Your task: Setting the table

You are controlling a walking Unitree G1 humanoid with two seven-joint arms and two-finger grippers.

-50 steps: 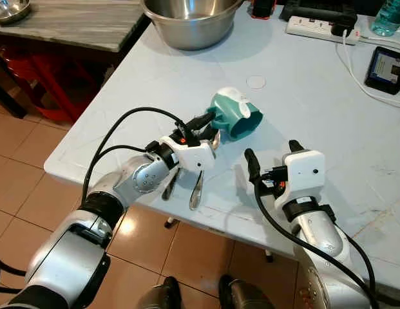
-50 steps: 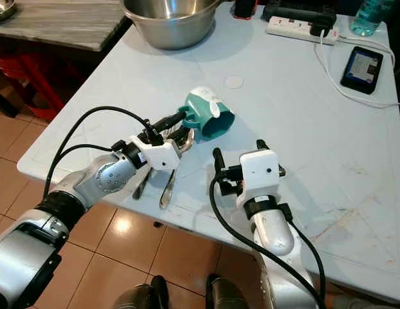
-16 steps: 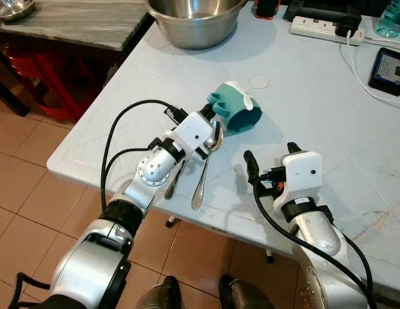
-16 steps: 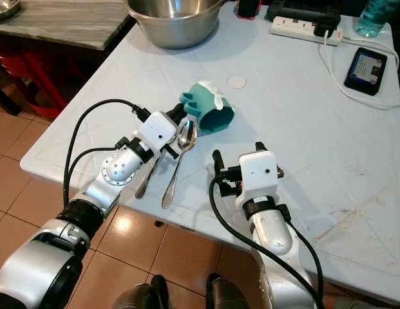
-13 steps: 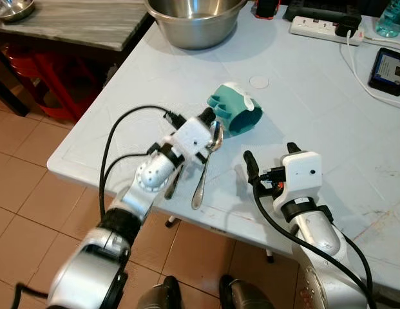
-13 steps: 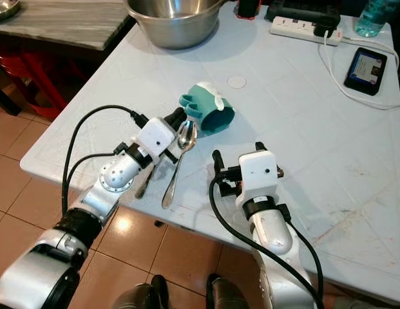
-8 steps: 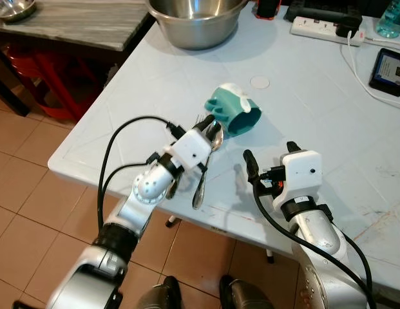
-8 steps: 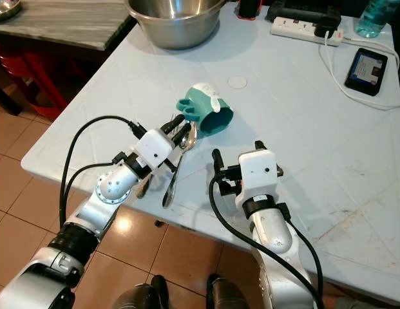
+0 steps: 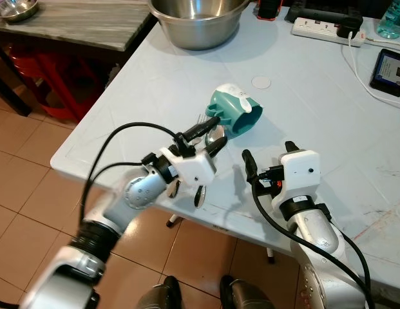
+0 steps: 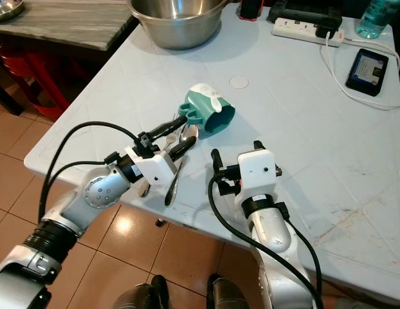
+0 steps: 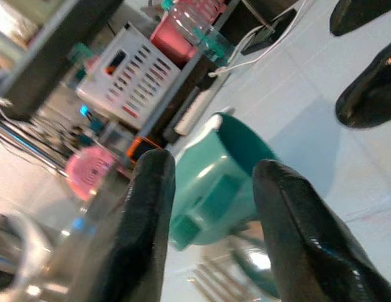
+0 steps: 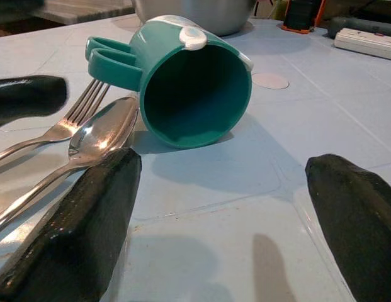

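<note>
A teal mug (image 9: 235,113) lies on its side on the pale blue table (image 9: 154,84), its mouth toward my right gripper. A spoon (image 10: 188,134) and a fork (image 12: 69,123) lie side by side next to the mug's handle, their handles running toward the table's near edge. My left gripper (image 9: 211,134) hovers over the spoon's bowl, open, one finger above and one beside it, nothing held. In the left wrist view the mug (image 11: 217,182) shows between the two fingers (image 11: 148,214). My right gripper (image 9: 267,153) hovers low over the table just right of the cutlery, open, pointing at the mug (image 12: 195,88).
A large steel bowl (image 9: 197,19) stands at the table's far side. A power strip (image 9: 322,28), cable, phone (image 9: 388,68) and bottle (image 9: 391,14) sit at the back right. A small white disc (image 9: 260,82) lies beyond the mug. A wooden side table (image 9: 77,22) stands to the left.
My left arm has drawn back toward the near edge and its wrist has turned, so the fingers now spread over the spoon's bowl. Mug, cutlery and right gripper have stayed put.
</note>
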